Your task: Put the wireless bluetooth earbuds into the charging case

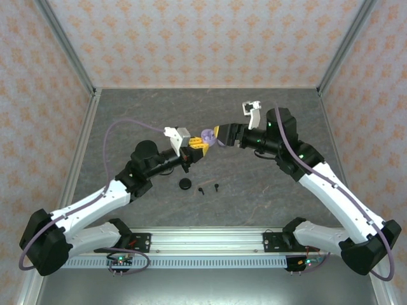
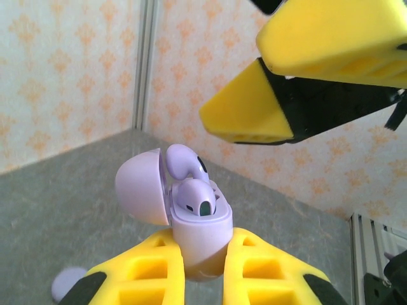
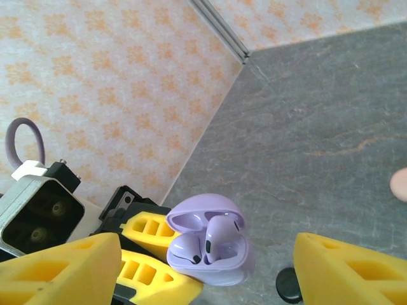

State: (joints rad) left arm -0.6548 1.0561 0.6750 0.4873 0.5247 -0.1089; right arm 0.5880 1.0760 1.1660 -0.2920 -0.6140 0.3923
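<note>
Two lilac earbuds [image 2: 194, 200] in case [image 2: 202, 240], held by left end effector [image 1: 198, 145]

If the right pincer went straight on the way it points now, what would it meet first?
Most likely the open lilac charging case, gripped by the left pincer and lying straight ahead of the open right pincer; how near is hard to judge.

Narrow gap between open lilac plastic charging case [image 2: 197, 238] and spread, yellow-fingered right gripper [image 1: 217, 136]; grey stone-patterned table [image 1: 254, 190] well below.
</note>
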